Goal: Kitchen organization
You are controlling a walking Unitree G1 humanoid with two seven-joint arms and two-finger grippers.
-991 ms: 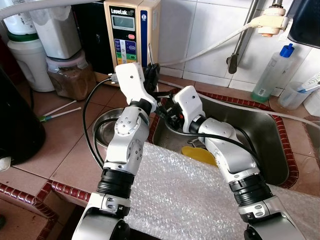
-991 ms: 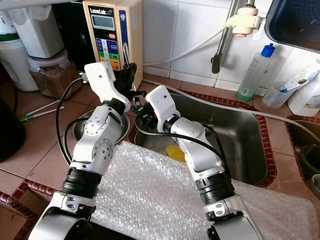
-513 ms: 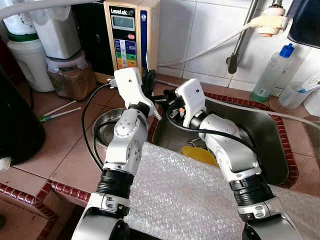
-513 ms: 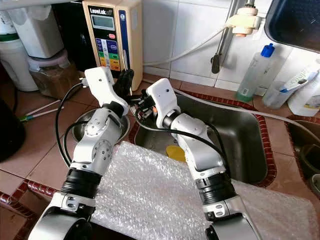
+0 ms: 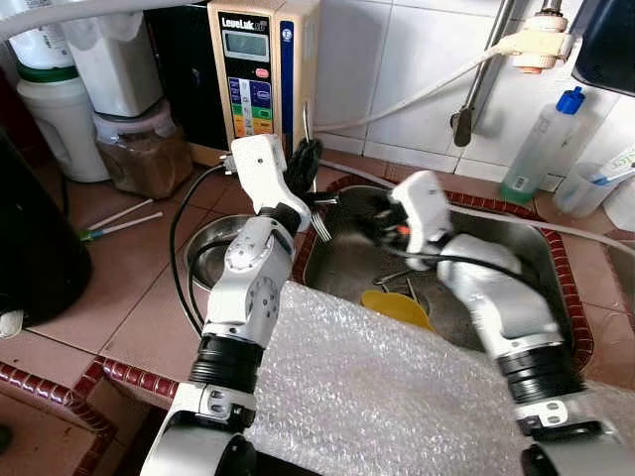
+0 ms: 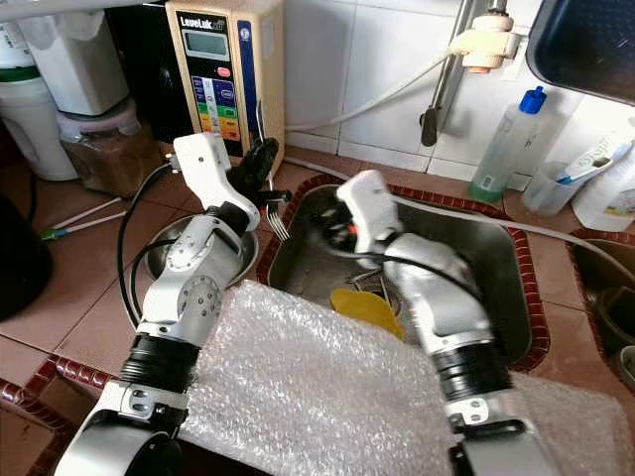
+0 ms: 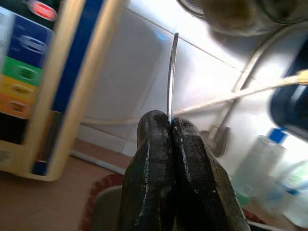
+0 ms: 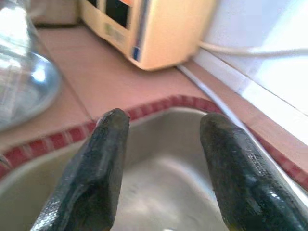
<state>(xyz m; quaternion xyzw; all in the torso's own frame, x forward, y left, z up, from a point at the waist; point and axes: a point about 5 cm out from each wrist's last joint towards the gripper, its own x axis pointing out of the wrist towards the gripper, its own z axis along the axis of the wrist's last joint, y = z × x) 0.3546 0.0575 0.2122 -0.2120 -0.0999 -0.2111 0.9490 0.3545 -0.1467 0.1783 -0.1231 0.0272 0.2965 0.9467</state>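
I see the steel sink set in the tiled tabletop. My right pincer hangs spread wide over the basin. My left pincer is clamped on a fork beside the sink's rim, tines down.

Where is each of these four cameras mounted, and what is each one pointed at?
Left eye, on the head: looks down at the sink; both silver arms show.
Right eye: the same scene beside it, sharing the fork.
Left wrist: looks along the left end effector, shut on the fork, towards the white tiled wall.
Right wrist: looks along the open right end effector into the sink.
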